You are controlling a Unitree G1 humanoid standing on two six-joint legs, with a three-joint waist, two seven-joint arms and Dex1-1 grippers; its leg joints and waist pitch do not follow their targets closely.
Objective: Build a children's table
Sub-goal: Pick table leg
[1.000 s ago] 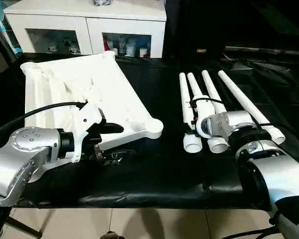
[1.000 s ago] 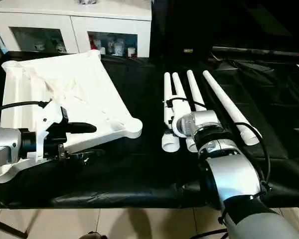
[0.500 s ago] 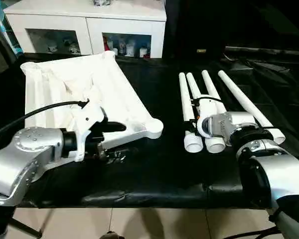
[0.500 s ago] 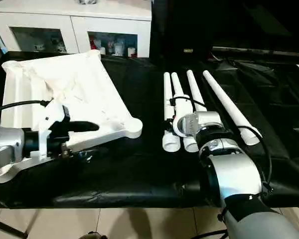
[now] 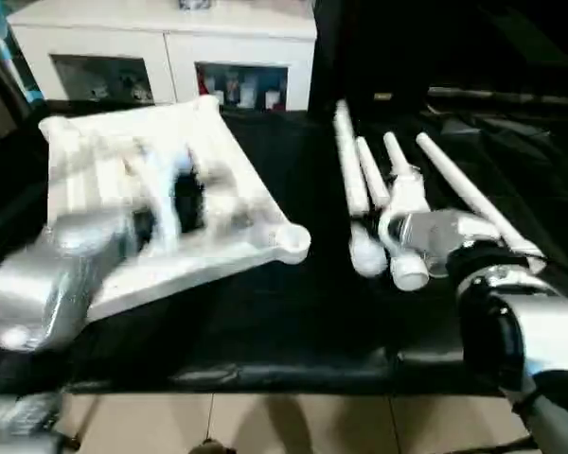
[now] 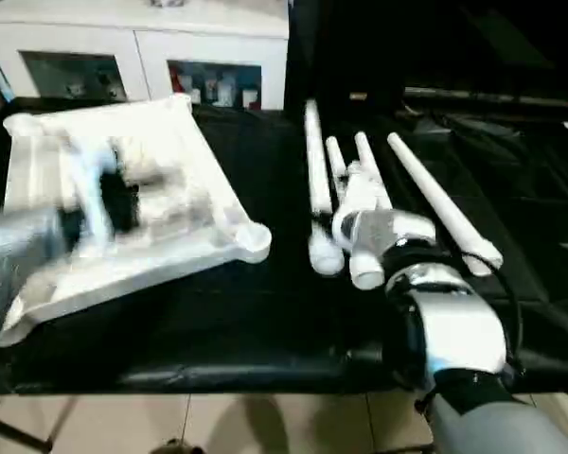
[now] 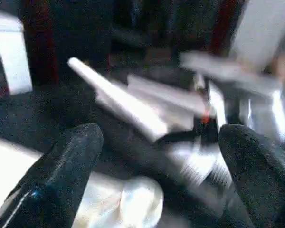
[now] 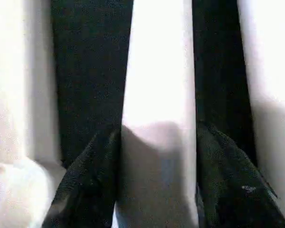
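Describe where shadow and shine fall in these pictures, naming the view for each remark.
Right wrist view: a shadow darkens the round white plastic tube leg where it passes between the right gripper's black fingers. Left eye view: the black table cover shines in streaks near its front edge, and the silver right forearm carries bright highlights. Left wrist view: a small glint sits on one finger of the left gripper.

black-covered table (image 5: 293, 322), tabletop (image 5: 237, 180), legs (image 5: 454, 184)

Home-like room: white glass-fronted cabinet (image 5: 170, 57) with trinkets, tiled floor (image 5: 265, 421).
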